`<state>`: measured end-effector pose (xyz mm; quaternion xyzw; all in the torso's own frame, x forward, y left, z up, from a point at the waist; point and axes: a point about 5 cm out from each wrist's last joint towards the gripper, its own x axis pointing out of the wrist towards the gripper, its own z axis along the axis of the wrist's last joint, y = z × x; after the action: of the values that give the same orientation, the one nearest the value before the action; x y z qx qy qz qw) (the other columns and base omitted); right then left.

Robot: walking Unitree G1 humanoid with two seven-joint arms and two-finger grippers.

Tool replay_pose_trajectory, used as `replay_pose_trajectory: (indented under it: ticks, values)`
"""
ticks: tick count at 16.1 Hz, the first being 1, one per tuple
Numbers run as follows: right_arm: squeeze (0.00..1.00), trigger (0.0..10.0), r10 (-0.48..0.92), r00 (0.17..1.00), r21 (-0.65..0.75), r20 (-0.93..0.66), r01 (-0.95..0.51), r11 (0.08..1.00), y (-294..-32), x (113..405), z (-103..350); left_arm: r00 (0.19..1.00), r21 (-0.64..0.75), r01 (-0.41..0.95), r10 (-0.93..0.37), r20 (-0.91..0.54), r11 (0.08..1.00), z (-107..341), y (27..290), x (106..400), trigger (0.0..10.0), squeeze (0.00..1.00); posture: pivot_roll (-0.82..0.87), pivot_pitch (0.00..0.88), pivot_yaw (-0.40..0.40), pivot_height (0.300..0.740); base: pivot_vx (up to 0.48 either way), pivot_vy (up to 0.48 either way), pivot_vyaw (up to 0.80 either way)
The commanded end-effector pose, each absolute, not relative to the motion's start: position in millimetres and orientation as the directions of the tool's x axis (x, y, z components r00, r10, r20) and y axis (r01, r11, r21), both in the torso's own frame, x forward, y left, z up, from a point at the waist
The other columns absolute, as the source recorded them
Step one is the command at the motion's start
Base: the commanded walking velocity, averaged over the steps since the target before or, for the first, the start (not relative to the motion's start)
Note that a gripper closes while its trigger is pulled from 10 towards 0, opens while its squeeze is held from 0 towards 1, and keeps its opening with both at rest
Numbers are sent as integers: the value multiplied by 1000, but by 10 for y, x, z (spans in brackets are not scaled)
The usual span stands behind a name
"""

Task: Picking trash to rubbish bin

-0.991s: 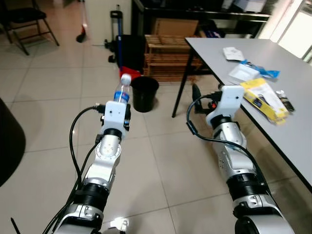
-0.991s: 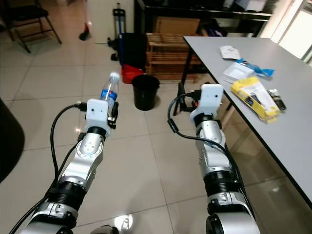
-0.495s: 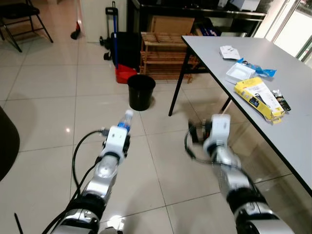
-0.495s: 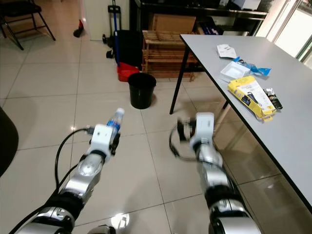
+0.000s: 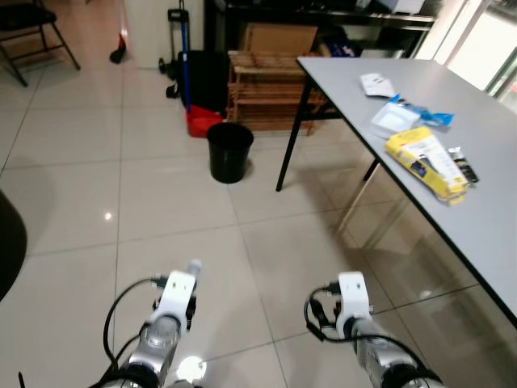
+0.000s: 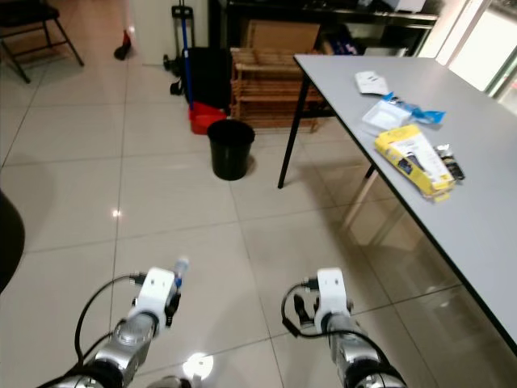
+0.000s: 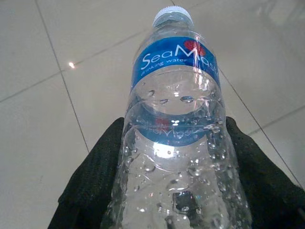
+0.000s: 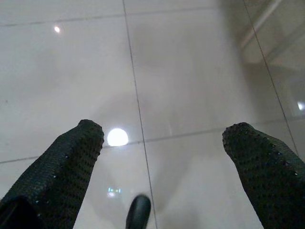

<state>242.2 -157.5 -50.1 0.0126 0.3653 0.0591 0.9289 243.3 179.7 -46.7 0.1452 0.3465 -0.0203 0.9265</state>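
A clear water bottle (image 7: 176, 143) with a blue label and white cap sits between the black fingers (image 7: 95, 176) of my left gripper (image 7: 175, 126), which is shut on it. In the left eye view the bottle's cap (image 5: 194, 266) pokes up above the left wrist, well above the tiled floor. A black rubbish bin (image 5: 229, 151) stands on the floor well ahead, near the table leg. My right gripper (image 8: 164, 131) is open, with nothing but floor between its fingers (image 8: 62, 171). The right wrist (image 5: 351, 295) is low at the bottom of the view.
A grey table (image 5: 477, 218) runs along the right and carries a yellow packet (image 5: 424, 158) and wrappers (image 5: 400, 113). Behind the bin are a wooden rack (image 5: 266, 89), a red dustpan (image 5: 198, 123) and a black case. A dark round object (image 5: 8, 250) is at the left edge.
Both arms have dropped but are still well above the floor. The bottle went down with the left gripper. The view has shifted only slightly.
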Motion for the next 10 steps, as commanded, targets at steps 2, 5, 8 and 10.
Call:
replay_pose_trajectory:
  ticks: [2,5,8,10]
  values:
    - [0,10000,96,681,66,-726,-71,995,-1643,2257,-615,716,241,134,74,-695,961,-574,1786,2296,10000,0,-25,37,-132,740,279,0,0]
    - [0,10000,95,676,72,-731,-62,996,-1664,2214,-639,696,228,102,95,-712,968,-613,1816,2235,10000,0,-26,40,-133,740,277,0,0]
    - [0,10000,91,682,69,-726,-60,996,-1664,2208,-640,693,223,85,103,-714,971,-617,1812,2233,10000,0,-27,41,-131,740,301,0,133]
    - [0,10000,94,680,76,-727,-56,996,-1656,2200,-645,691,222,92,99,-716,971,-621,1790,2231,10000,0,-27,38,-129,740,306,0,0]
